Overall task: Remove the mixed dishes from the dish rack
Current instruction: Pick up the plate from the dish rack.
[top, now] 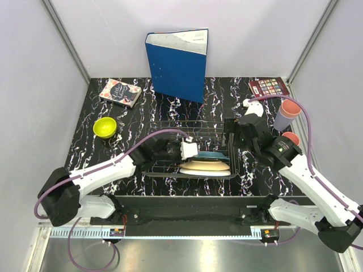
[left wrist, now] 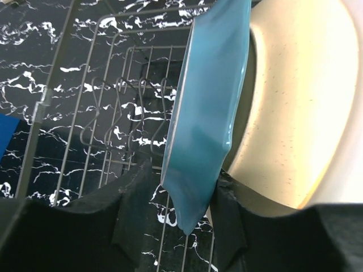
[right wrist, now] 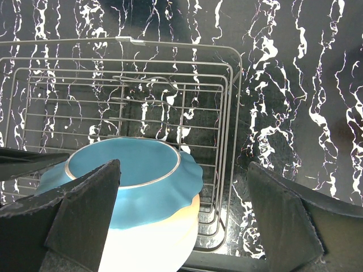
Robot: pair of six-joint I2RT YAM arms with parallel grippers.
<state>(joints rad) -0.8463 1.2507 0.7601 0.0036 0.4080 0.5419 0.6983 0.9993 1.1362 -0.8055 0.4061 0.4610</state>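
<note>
Teal plate (left wrist: 210, 113) in rack (top: 170, 126), center of top view, against cream plate (left wrist: 295, 113). My left gripper (left wrist: 184, 181) straddles its rim, partly open; I can't tell if clamped. Right gripper (right wrist: 182, 170) spread wide, empty.

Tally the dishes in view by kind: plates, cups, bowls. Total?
Plates: 3, the teal plate, the cream plate and the white plate
Cups: 3, the lavender cup, the pink cup on top of it, and a second pink cup
Bowls: 1, the yellow-green bowl
Total: 7
</note>
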